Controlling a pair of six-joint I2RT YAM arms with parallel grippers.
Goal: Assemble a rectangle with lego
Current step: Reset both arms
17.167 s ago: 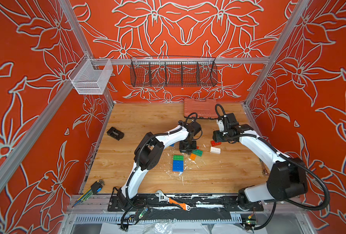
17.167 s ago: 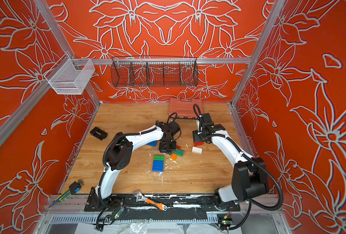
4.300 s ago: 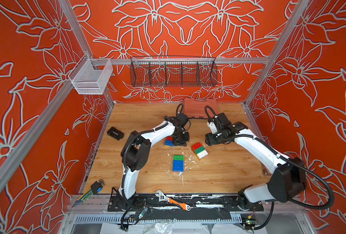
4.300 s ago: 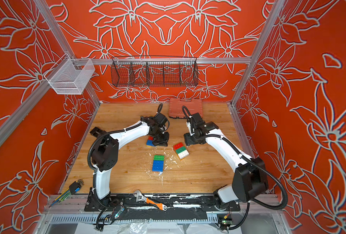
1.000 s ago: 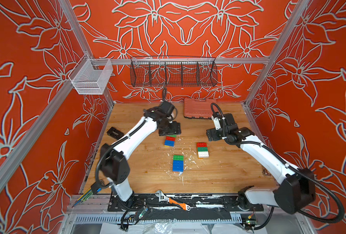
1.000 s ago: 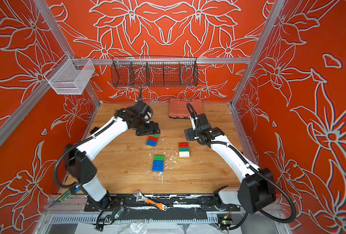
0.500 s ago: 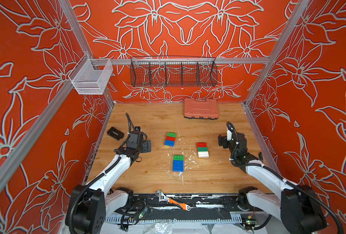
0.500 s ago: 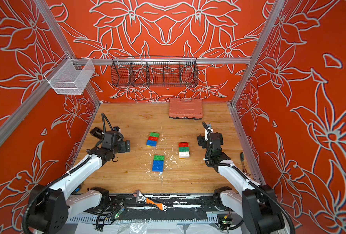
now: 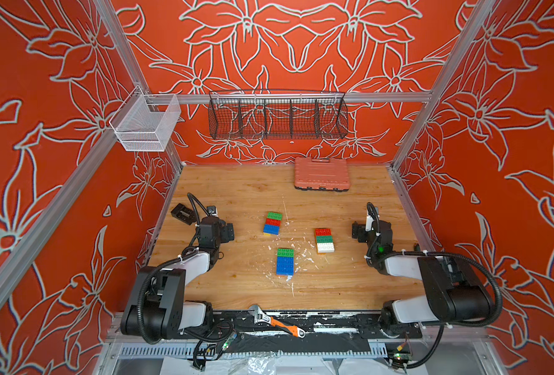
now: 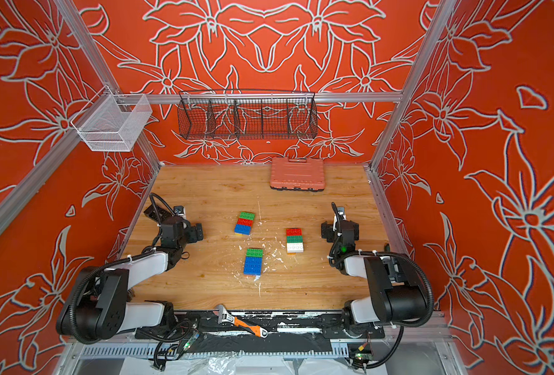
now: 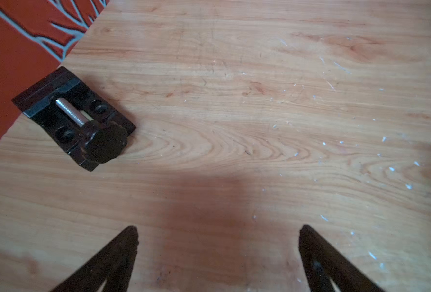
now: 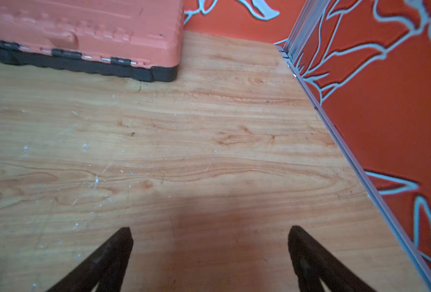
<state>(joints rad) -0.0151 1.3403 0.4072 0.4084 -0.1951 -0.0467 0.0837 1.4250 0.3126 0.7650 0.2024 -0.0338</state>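
Table (image 9: 236, 188): lego (image 9: 285, 264) between left pincer (image 11: 218, 228), right pincer (image 12: 210, 229).

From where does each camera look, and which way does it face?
Top views: high over the front edge, looking down at the lego and toward the back wall; left arm and right arm show whole.
Left wrist: low over the table, facing the black vise; tips of the open left pincer show.
Right wrist: low, facing the pink case by the back wall; tips of the open right pincer show.
Shared: black vise and pink case appear in both top views.
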